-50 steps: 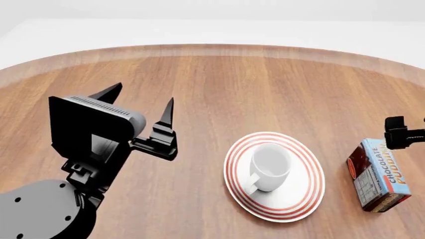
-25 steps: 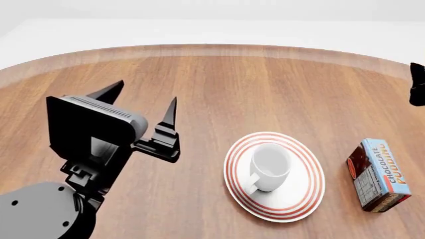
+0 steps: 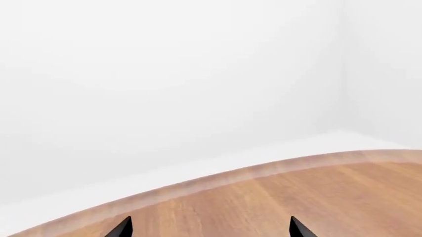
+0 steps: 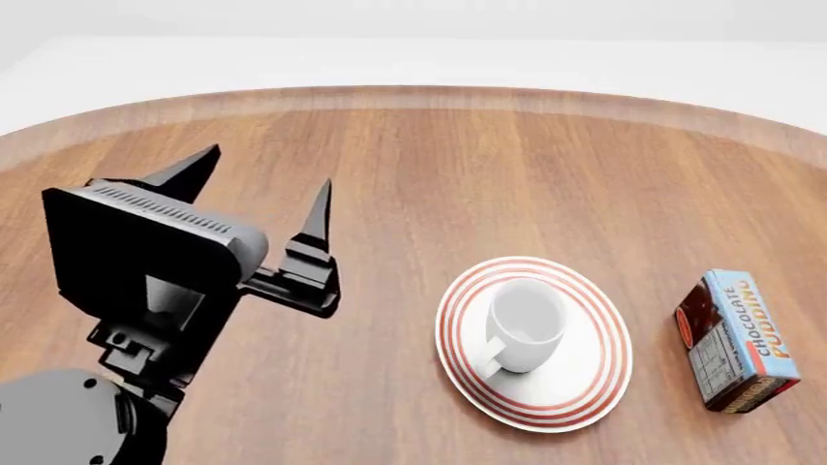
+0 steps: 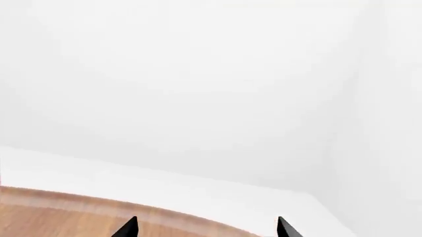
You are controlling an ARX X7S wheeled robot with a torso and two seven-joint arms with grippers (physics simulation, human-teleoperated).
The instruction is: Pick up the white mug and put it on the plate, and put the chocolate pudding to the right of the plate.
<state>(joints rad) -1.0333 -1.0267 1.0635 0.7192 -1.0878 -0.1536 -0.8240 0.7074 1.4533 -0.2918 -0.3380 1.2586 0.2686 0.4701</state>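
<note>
A: What does the plate (image 4: 575, 402) hold?

B: The white mug (image 4: 525, 324) stands upright on it, a little toward the far side of the red rings, its handle toward the near left. The mug's inside looks empty.

A: And the chocolate pudding (image 4: 734, 340)?

B: It lies on the wooden table (image 4: 517, 165) just to the right of the plate, apart from the rim, light blue face up.

A: Where are the claws?

B: The left gripper (image 4: 259, 199) hangs over the table well to the left of the plate, its two fingers spread wide with nothing between them. The right gripper (image 5: 205, 228) does not show from the head camera; its wrist view catches only two black fingertips (image 5: 126, 228), set apart, with bare wall and the table's edge beyond. The left wrist view likewise shows two parted tips over the wood.
</note>
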